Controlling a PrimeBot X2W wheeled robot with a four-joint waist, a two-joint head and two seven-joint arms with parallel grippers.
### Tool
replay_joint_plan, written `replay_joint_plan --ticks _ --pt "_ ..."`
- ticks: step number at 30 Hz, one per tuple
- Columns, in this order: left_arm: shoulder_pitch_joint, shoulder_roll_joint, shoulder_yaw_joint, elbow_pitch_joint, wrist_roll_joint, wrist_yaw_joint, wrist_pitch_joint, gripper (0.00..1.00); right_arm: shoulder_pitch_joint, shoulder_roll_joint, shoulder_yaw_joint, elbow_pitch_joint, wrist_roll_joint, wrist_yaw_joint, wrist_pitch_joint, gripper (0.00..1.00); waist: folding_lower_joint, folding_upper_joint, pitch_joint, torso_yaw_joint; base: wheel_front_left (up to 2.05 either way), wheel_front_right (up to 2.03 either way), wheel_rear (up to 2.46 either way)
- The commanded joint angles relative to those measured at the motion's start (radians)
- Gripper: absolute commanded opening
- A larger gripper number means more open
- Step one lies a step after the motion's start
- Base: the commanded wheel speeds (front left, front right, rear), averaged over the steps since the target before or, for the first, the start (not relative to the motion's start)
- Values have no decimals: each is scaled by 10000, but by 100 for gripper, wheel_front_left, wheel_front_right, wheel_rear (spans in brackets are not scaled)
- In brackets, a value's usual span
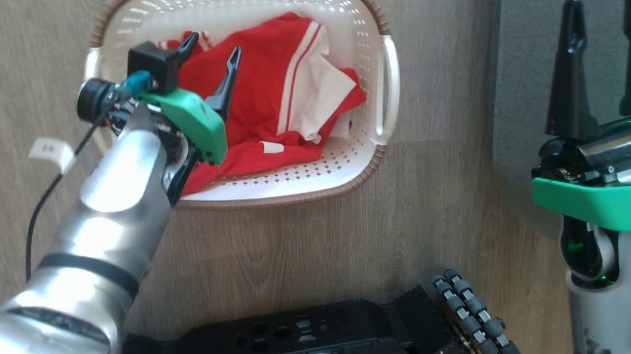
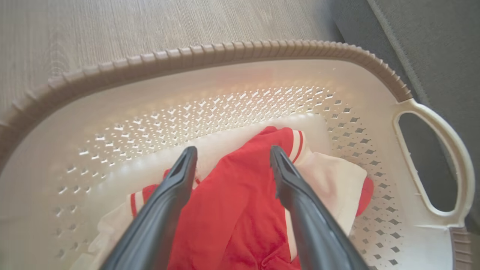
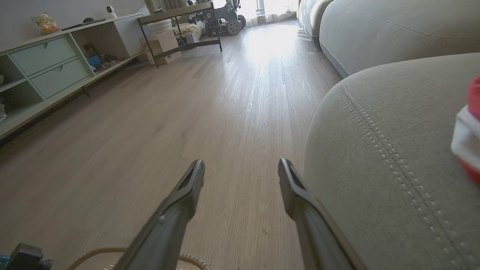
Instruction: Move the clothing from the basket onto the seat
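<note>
Clothing (image 1: 266, 85) lies heaped in the basket (image 1: 292, 195) on the floor, beside the seat (image 3: 375, 168). Left end effector (image 2: 232, 150) hangs over it, fingers apart; right end effector (image 1: 604, 14) is likewise apart, empty. Seemingly the grasp step: next, descend and pinch red fabric.

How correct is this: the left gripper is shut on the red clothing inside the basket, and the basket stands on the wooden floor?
One thing is wrong. The left gripper is open, not shut: the left wrist view shows its fingers apart over the red clothing. The clothing does lie inside the basket, and the basket stands on the wooden floor.
</note>
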Motion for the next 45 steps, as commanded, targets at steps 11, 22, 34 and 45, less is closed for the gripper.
replay_joint_plan --ticks 11,22,34,45 --pt "-977 105 -1154 1564 -848 -66 701 100 -137 242 429 -344 -54 -4 -61 100 -1 0 527 -434 0 0 0" --pt "-1571 103 -2892 2239 -1595 270 2605 100 -432 335 763 -231 15 -4 -61 100 -1 0 924 -848 0 0 0" --pt "-1557 103 -4398 2527 -1750 145 4294 100 -586 367 972 -85 26 -4 -61 100 -1 0 1125 -1063 0 0 0" --pt "-1405 103 -5485 2563 -1952 -20 5927 6 -598 360 966 20 9 -4 -61 100 -1 0 1085 -1009 0 0 0"
